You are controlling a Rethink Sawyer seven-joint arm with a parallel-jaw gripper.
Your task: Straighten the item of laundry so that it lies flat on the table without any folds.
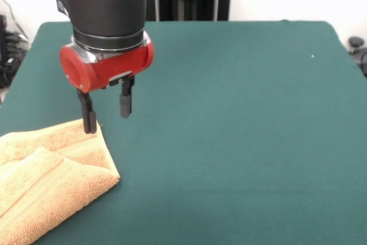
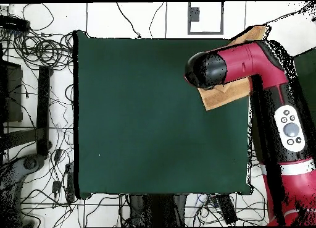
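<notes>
The golden-tan terry towel [image 1: 49, 176] lies folded over itself at the worktop's [image 1: 229, 130] front-left corner in the front view, running off the picture's edge. The end effector [image 1: 106, 112] hangs above the towel's far corner, its two black fingers apart and empty. The dark green cloth around it is smooth. Overhead, tangled cables [image 2: 37, 49] cover the pale floor beside the worktop, with the red arm [image 2: 271, 102] reaching over it.

Golden-tan towel [image 1: 49, 179] lies folded over itself, layers overlapping, at near-left edge of green table [image 1: 229, 142], front view
</notes>
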